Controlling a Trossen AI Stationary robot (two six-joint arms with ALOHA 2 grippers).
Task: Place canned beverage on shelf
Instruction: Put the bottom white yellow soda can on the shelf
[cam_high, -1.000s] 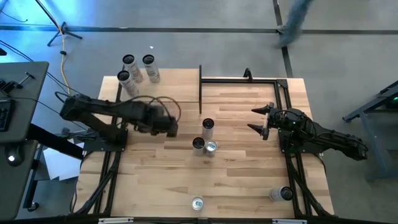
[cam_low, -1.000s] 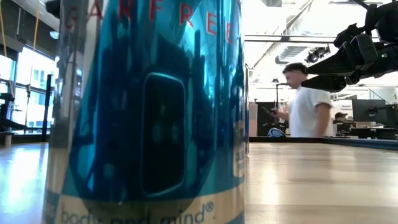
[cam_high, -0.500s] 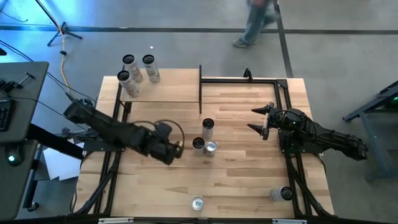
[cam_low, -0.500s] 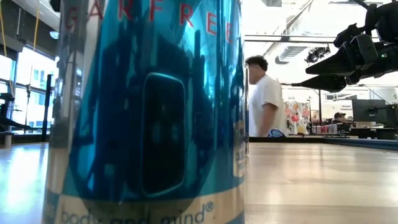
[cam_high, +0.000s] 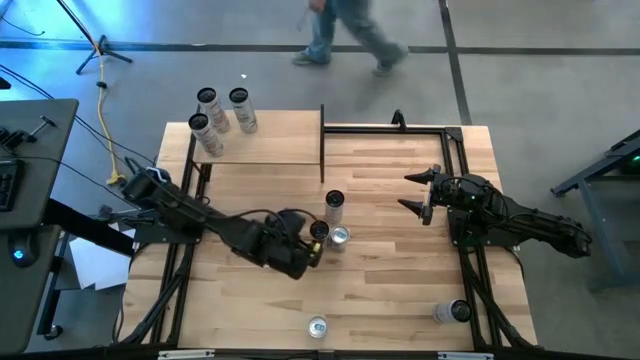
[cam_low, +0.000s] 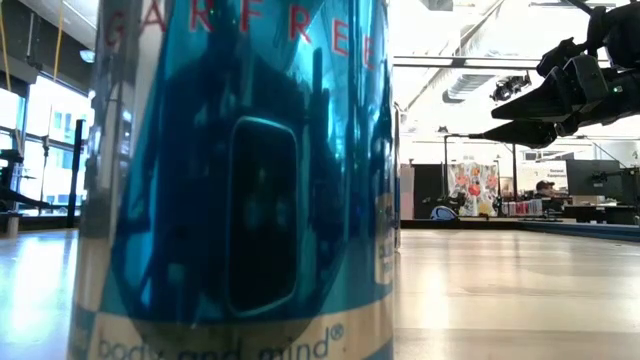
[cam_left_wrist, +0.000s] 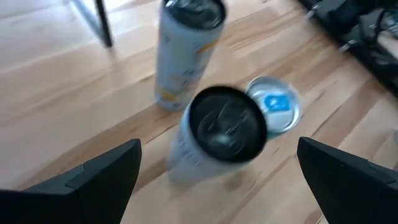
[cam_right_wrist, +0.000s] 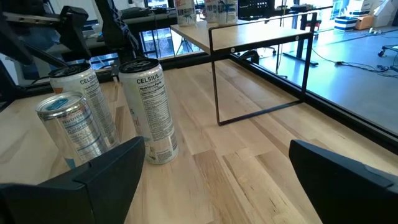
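Three cans stand close together mid-table: a tall white one (cam_high: 334, 203), a dark-topped one (cam_high: 318, 231) and a short silver one (cam_high: 340, 237). My left gripper (cam_high: 311, 251) is open just beside the dark-topped can (cam_left_wrist: 219, 130); that can stands ahead between the two fingers, untouched. The shelf (cam_high: 268, 147), a pale board on black posts at the far left, carries three cans (cam_high: 218, 108). My right gripper (cam_high: 412, 192) is open and empty at the right, facing the middle cans (cam_right_wrist: 149, 106).
A blue can (cam_high: 317, 326) stands at the near edge and fills the low view (cam_low: 240, 180). Another can (cam_high: 452, 312) stands upright at the near right. A bare black frame (cam_high: 395, 127) stands at the far right. A person walks beyond the far edge.
My left gripper has swung from near the shelf toward the table's near edge and right, up to the three middle cans. The cans have stayed in place. A person has walked leftward beyond the far edge.
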